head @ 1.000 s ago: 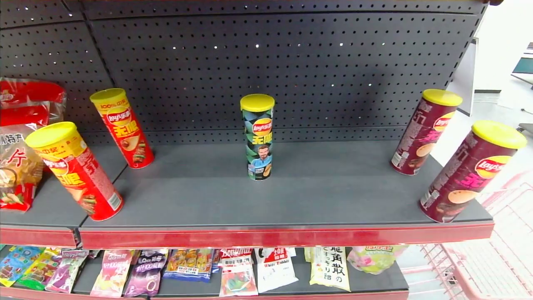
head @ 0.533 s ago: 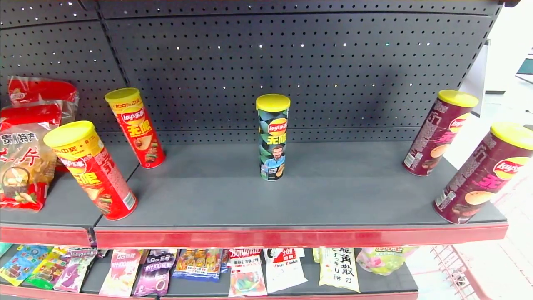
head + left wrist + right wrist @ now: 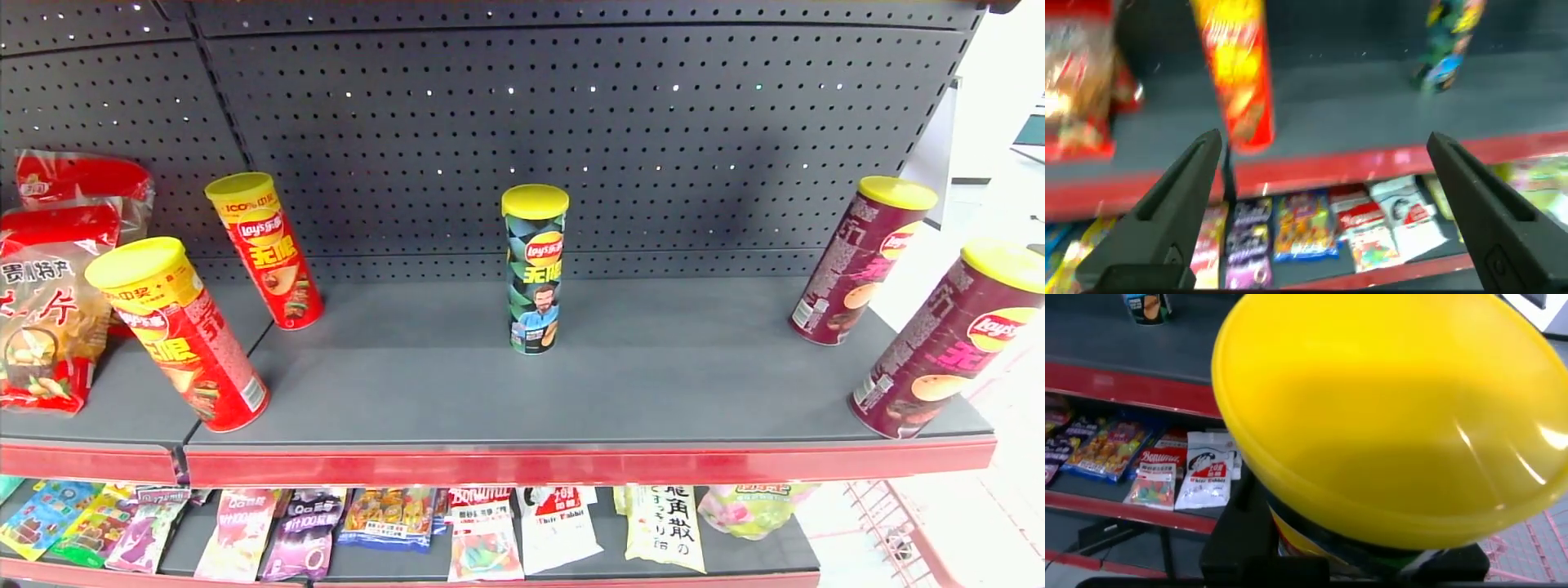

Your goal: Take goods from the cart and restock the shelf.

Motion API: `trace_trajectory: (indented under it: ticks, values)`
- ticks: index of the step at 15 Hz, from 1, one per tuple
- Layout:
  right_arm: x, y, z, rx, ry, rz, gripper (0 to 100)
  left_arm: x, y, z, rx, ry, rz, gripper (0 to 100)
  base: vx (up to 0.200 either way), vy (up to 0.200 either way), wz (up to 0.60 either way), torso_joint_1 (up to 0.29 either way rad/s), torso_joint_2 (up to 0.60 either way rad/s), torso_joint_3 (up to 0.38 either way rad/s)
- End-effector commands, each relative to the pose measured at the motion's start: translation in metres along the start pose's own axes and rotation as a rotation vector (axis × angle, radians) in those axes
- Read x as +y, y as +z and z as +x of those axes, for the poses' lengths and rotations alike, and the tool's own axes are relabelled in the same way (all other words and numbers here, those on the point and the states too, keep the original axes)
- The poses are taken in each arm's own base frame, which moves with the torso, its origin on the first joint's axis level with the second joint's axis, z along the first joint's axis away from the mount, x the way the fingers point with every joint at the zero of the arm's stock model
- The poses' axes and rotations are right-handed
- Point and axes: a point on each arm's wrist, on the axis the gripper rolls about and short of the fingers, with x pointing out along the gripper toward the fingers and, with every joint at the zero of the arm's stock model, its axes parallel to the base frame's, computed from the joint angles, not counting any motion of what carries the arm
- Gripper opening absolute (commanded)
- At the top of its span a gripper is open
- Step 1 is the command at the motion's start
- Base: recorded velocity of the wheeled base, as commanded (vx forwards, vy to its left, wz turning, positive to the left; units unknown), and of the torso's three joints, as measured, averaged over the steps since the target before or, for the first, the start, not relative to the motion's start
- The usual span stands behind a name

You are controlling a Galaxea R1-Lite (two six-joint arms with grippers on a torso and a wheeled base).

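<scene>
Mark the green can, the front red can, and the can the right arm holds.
green can (image 3: 534, 269), head view, middle of its label.
front red can (image 3: 175, 331), head view, middle of its body.
held can (image 3: 1388, 416), right wrist view, yellow lid.

End effector grips a yellow-lidded can near the shelf.

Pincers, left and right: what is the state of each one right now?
Left pincer: open, holding nothing.
Right pincer: closed on a yellow-lidded can.
</scene>
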Motion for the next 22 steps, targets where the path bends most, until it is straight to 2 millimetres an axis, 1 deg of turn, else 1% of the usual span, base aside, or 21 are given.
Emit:
trace_trajectory:
  ticks: [1,2,3,4,5,6,7,8,9,10,11,13,14,16,18,21,22]
  values:
    - [0.001,-0.007,0.003,0.027,0.010,-0.001,0,0.003,0.062,0.081,0.161,-0.359,0.018,100,0.000,0.000,0.00,0.000,0.00,0.000]
    - [0.001,-0.007,0.003,0.027,0.010,-0.001,0,0.003,0.062,0.082,0.163,-0.368,0.017,100,0.000,0.000,0.00,0.000,0.00,0.000]
    - [0.001,-0.008,0.003,0.032,0.010,0.000,0,0.000,0.059,0.103,0.218,-0.448,0.032,100,0.000,0.000,0.00,0.000,0.00,0.000]
    - [0.001,-0.009,0.004,0.035,0.011,0.000,0,-0.006,0.055,0.132,0.262,-0.520,0.081,100,0.000,0.000,0.00,0.000,0.00,0.000]
    - [0.001,-0.010,0.004,0.039,0.011,0.000,0,-0.010,0.054,0.153,0.267,-0.557,0.087,100,0.000,0.000,0.00,0.000,0.00,0.000]
    - [0.001,-0.010,0.004,0.041,0.011,0.000,0,-0.016,0.051,0.177,0.259,-0.608,0.084,100,0.000,0.000,0.00,0.000,0.00,0.000]
    - [0.001,-0.011,0.004,0.042,0.012,0.000,0,-0.017,0.049,0.192,0.250,-0.617,0.084,100,0.000,0.000,0.00,0.000,0.00,0.000]
    - [0.001,-0.012,0.005,0.049,0.012,0.000,0,-0.021,0.042,0.230,0.199,-0.627,0.095,100,0.000,0.000,0.00,0.000,0.00,0.000]
    - [0.001,-0.013,0.005,0.050,0.009,0.001,0,-0.028,0.036,0.249,0.184,-0.651,0.100,100,0.000,0.000,0.00,0.000,0.00,0.000]
    - [0.001,-0.013,0.005,0.050,0.009,0.001,0,-0.028,0.036,0.249,0.184,-0.651,0.100,100,0.000,0.000,0.00,0.000,0.00,0.000]
    - [0.001,-0.013,0.005,0.053,0.010,0.001,0,-0.038,0.027,0.277,0.209,-0.685,0.096,100,0.000,0.000,0.00,0.000,0.00,0.000]
    - [0.002,-0.014,0.005,0.059,0.006,0.003,0,-0.051,0.023,0.295,0.219,-0.720,0.093,100,0.000,0.000,0.00,0.000,0.00,0.000]
    - [0.002,-0.016,0.006,0.065,0.003,0.003,0,-0.061,0.022,0.311,0.215,-0.738,0.096,100,0.000,0.000,0.00,0.000,0.00,0.000]
    - [0.002,-0.017,0.006,0.067,0.002,0.003,0,-0.070,0.017,0.336,0.199,-0.747,0.106,100,0.000,0.000,0.00,0.000,0.00,0.000]
    - [0.002,-0.017,0.006,0.067,0.002,0.004,0,-0.079,0.011,0.354,0.178,-0.758,0.109,100,0.000,0.000,0.00,0.000,0.00,0.000]
    - [0.002,-0.018,0.007,0.071,0.001,0.004,0,-0.083,0.003,0.369,0.186,-0.759,0.110,100,0.000,0.000,0.00,0.000,0.00,0.000]
    - [0.002,-0.018,0.007,0.073,0.001,0.004,0,-0.087,0.002,0.378,0.174,-0.764,0.112,100,0.000,0.000,0.00,0.000,0.00,0.000]
